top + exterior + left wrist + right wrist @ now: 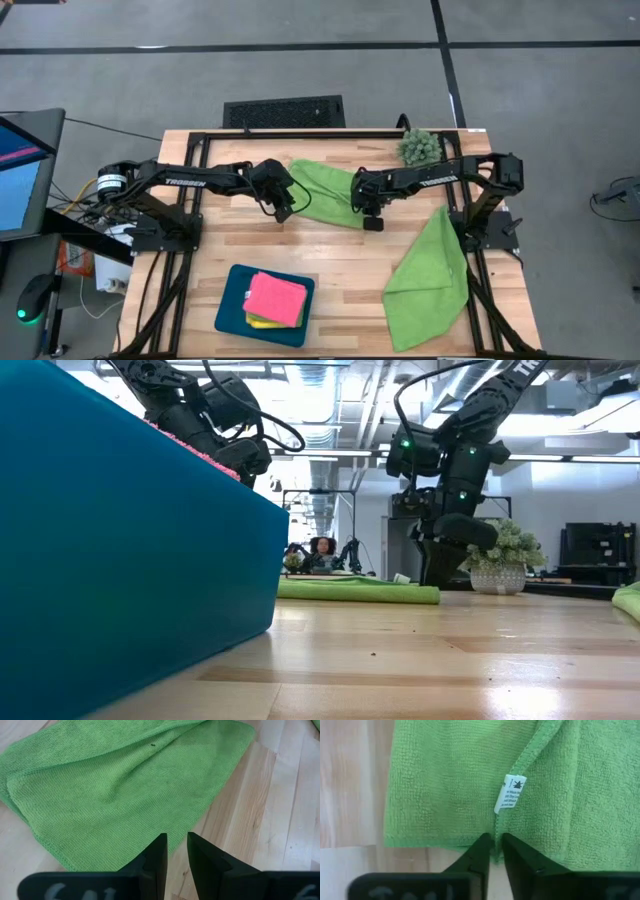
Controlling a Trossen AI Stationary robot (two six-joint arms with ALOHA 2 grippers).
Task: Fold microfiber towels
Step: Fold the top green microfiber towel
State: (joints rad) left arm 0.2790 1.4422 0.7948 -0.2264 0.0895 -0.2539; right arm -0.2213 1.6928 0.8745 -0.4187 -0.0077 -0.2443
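A lime green towel (325,190), folded over, lies flat on the table's far middle; it also shows in the low view (360,592). My left gripper (285,212) hovers over the towel's near left corner (75,865), its fingers almost shut and empty. My right gripper (373,222) hovers over the towel's near right edge, partly open and empty; a white label (510,792) shows just ahead of it. A second green towel (430,280) lies loosely spread at the near right. A pink towel (277,297) lies on a yellow one (262,322) in the teal tray (228,305).
A small spiky plant (418,147) in a pot stands at the far right, close behind my right arm. The tray stands at the near left and fills the low view's left side (120,560). Bare wood lies between the tray and the second towel.
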